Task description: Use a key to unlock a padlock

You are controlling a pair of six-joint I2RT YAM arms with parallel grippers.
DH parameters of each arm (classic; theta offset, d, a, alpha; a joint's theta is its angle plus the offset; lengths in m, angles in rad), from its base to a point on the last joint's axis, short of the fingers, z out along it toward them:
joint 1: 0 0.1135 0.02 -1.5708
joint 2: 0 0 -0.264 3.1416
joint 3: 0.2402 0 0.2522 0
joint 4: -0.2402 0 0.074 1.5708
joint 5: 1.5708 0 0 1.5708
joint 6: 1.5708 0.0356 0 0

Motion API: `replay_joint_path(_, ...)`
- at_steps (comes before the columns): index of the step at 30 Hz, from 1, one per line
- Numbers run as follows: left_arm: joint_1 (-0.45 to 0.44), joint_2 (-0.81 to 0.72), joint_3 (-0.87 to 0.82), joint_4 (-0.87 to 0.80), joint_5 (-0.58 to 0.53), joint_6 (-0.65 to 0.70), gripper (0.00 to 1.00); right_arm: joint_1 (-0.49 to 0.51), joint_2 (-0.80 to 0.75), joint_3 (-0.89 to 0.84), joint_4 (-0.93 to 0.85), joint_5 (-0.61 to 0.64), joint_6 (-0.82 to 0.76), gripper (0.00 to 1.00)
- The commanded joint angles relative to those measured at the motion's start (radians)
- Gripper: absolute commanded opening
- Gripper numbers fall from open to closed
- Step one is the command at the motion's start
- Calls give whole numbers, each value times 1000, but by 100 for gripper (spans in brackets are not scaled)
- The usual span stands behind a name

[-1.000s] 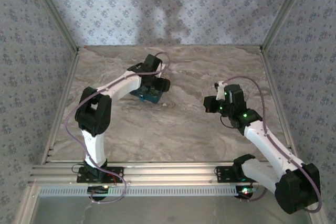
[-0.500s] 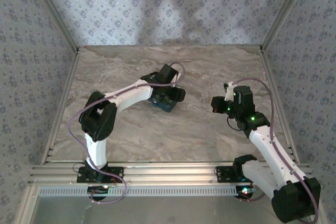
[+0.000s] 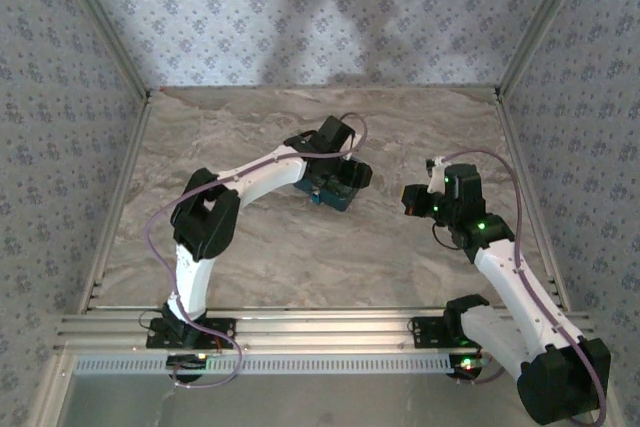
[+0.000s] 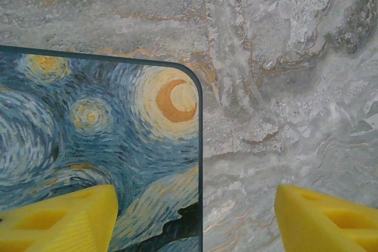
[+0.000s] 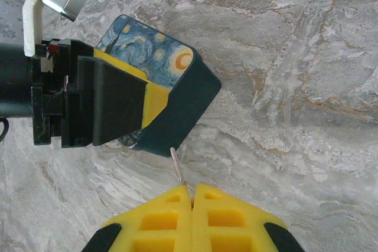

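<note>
Yellow right tool point(image 5: 190, 193) — clenched on key point(image 5: 176, 165) | left tool point(image 4: 195, 219) spread (over blue box point(image 4: 88, 146))

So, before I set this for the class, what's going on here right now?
The left end effector sits open at the blue painted box, one finger over its lid, the other over the marble table. The right end effector is shut on a thin metal key, its tip pointing at the box's dark side wall. Whether the tip touches it is unclear.
</note>
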Motion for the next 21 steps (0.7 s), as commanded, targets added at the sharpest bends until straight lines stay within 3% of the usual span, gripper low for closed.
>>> replay_joint_path(1,-5,22,40,-76,34,16,71,-3,7,-12,-5,-25,15,0)
replay_joint_path(12,50,-229,-28,16,-17,59,80,20,68,5,17,-51,27,0)
replay_joint_path(21,153,-556,-367,139,-72,56,86,82,171,47,69,-79,29,0)
